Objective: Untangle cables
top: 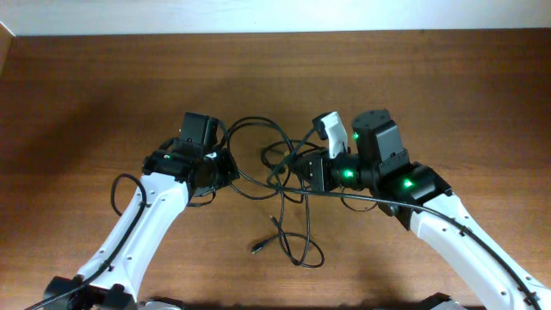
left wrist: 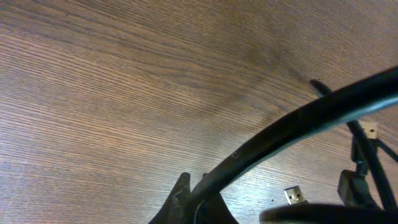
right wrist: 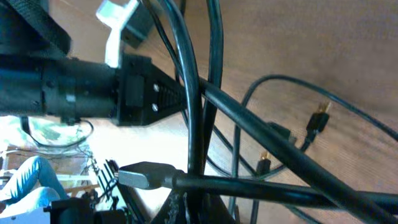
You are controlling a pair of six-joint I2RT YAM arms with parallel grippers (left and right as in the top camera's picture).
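Note:
The cables point(top: 250, 121) are thin black cords looped and crossed on the wooden table between my two arms. One loose plug end point(top: 257, 249) lies toward the front. My left gripper point(top: 225, 170) is shut on a cable that runs up and to the right from its fingers in the left wrist view point(left wrist: 292, 121). My right gripper point(top: 301, 172) is shut on a cable that rises straight from its jaws in the right wrist view point(right wrist: 193, 93). Another cord with a silver-tipped plug point(right wrist: 142, 175) crosses just above the right fingers point(right wrist: 199, 208).
The brown wooden table point(top: 448, 77) ends at a pale wall edge at the back. Small plugs lie on the wood in the left wrist view point(left wrist: 296, 196) and the right wrist view point(right wrist: 319, 118). The left arm's black body point(right wrist: 74, 93) is close to the right gripper.

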